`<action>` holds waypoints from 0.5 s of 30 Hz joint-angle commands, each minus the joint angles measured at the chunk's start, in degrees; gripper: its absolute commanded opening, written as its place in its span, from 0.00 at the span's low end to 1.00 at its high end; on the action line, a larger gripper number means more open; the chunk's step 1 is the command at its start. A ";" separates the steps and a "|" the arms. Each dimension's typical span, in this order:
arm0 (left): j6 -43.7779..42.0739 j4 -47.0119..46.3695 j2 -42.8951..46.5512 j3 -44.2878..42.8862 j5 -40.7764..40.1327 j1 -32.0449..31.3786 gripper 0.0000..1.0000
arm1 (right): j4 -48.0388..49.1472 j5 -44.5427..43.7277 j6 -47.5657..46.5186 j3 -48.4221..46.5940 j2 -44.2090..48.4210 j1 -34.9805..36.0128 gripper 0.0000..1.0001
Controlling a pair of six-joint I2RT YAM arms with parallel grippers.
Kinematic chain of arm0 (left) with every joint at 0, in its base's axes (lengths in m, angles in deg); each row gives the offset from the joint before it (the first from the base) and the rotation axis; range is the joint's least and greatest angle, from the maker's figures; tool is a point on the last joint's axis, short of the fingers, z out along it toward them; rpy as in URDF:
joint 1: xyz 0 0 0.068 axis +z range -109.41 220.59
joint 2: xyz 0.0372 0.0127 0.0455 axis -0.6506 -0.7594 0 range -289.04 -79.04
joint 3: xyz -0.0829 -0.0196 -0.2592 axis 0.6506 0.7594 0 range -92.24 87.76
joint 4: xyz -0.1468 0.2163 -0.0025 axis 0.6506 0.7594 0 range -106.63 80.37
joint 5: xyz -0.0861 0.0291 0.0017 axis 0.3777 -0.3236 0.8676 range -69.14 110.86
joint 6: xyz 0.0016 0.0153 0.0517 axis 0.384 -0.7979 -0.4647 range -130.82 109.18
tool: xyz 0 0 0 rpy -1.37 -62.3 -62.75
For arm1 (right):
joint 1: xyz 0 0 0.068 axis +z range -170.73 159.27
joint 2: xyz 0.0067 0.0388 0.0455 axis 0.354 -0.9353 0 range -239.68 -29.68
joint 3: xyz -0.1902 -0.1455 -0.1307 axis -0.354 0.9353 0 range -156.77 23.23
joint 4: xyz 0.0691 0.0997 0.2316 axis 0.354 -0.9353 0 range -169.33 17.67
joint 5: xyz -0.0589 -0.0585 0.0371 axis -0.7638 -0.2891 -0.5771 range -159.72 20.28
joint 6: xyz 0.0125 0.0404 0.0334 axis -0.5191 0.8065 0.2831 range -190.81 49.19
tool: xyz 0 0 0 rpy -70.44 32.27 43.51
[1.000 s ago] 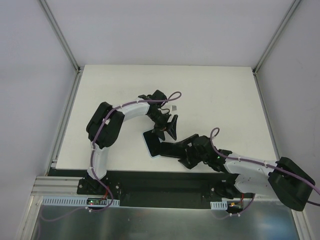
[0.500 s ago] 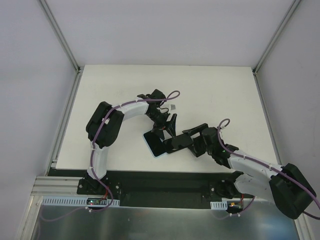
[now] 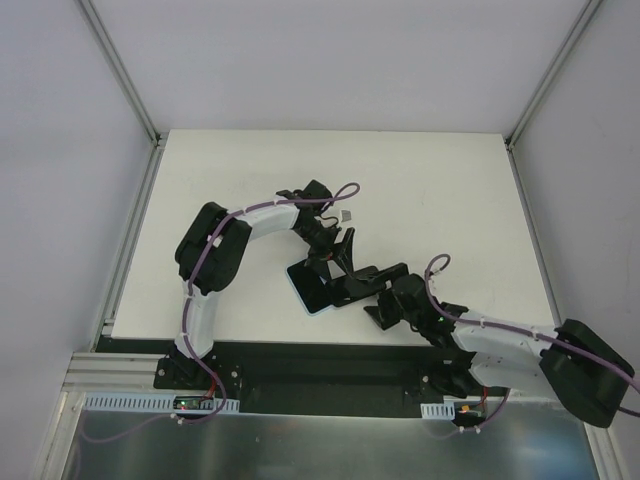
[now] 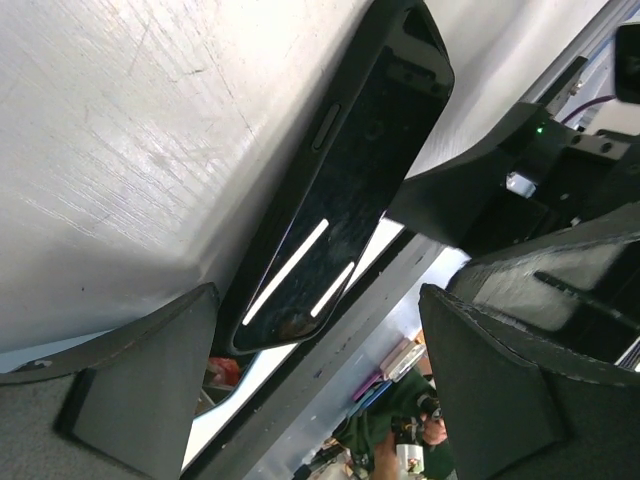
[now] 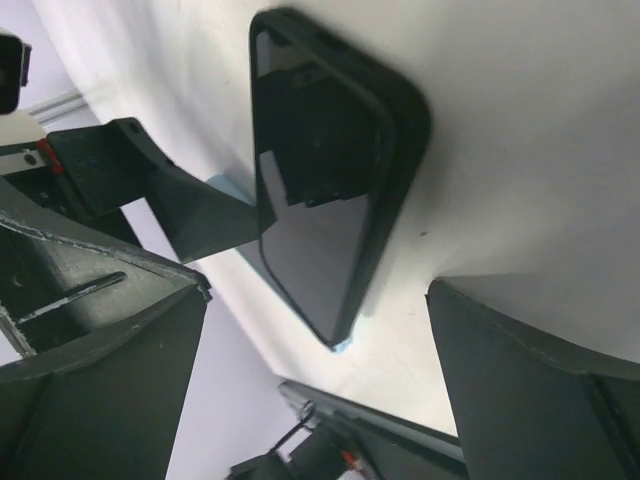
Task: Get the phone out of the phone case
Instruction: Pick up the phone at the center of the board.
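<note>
The left gripper [image 4: 318, 300] was found wide open and holding nothing, its two dark fingers [image 4: 140, 390] standing well apart on either side of one end of the black glossy rectangular phone [image 4: 345, 190]. Whether either finger touched the phone could not be determined from the left wrist view. The right gripper [image 5: 318, 290] was likewise spread wide and empty. Its fingers [image 5: 540, 390] straddled the opposite end of the same phone without closing on it. The phone lay flat, screen up, on the white matte table [image 3: 430, 190], near the middle of the near half and between the two grippers. A separate black rectangular object with a light blue edge lay beside the phone's left end in the overhead view, and a dark raised rim ran round the screen. The phone appeared to be seated in a dark case, though how firmly could not be told. The left arm reached in from the far left and the right arm from the near right, so the two grippers faced each other across the phone. A small grey square object [image 3: 347, 214] lay on the table just beyond the left gripper, apart from the phone.
</note>
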 commanded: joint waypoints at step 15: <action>3.71 -4.75 1.47 2.32 4.63 2.92 0.79 | 45.79 -9.04 9.94 3.30 -32.37 7.13 0.63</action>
